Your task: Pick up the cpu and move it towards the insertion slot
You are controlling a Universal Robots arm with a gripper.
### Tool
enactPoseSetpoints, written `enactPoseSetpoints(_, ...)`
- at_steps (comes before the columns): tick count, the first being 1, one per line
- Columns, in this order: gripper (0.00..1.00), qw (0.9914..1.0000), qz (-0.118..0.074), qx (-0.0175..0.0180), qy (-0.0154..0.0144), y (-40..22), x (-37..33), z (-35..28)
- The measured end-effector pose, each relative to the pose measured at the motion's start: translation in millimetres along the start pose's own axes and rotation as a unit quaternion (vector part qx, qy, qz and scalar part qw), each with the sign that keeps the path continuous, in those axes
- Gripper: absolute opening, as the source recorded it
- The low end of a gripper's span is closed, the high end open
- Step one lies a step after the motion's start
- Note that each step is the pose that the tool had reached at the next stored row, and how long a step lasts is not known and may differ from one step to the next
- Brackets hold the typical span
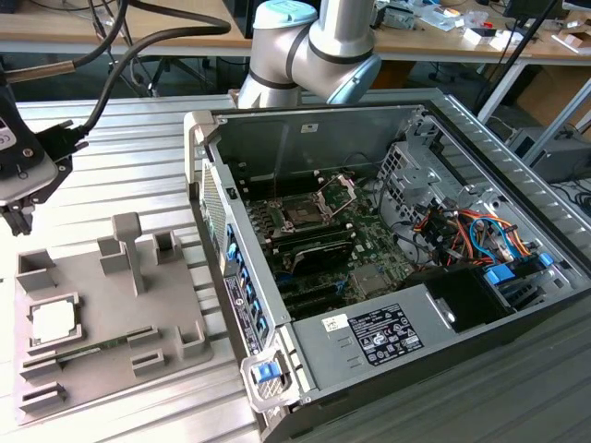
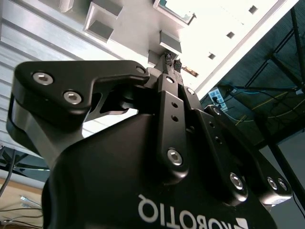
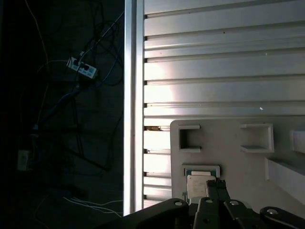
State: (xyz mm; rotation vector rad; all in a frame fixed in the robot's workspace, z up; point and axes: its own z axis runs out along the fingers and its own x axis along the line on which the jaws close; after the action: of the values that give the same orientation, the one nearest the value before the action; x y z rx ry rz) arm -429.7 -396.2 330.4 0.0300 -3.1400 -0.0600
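The cpu (image 1: 52,318) lies flat, its pale metal top upward, in a square pocket of the grey plastic tray (image 1: 102,305). The pocket sits close to the tray's edge at the exterior view's left, about halfway along that edge. The chip is square, so no side is clearly longer, and its sides run parallel to the walls of the pocket and to the edges of the tray. The tray rests on the ribbed aluminium worktop (image 1: 120,175), in the part toward the exterior view's left. The gripper (image 1: 15,220) hangs over the far corner of the tray on that same side, apart from the chip and pointing down. In the second wrist view the gripper (image 2: 172,63) has its fingertips brought together, with nothing between them. In the first wrist view the gripper (image 3: 215,183) appears just beside the cpu (image 3: 197,185) above the tray (image 3: 224,143), and I cannot tell how high above it is. The open computer case (image 1: 369,120) lies on the worktop toward the exterior view's right. The insertion slot (image 1: 303,214) is on the motherboard (image 1: 369,249), in the part near the far wall of the case, and its metal bracket (image 1: 338,191) stands raised. The robot arm (image 1: 314,41) passes behind the case.
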Motion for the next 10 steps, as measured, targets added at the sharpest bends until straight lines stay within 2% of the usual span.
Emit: enactPoseSetpoints(10,0.11,1.00000,0.000,0.0000,0.0000,-0.1,0.0,2.2)
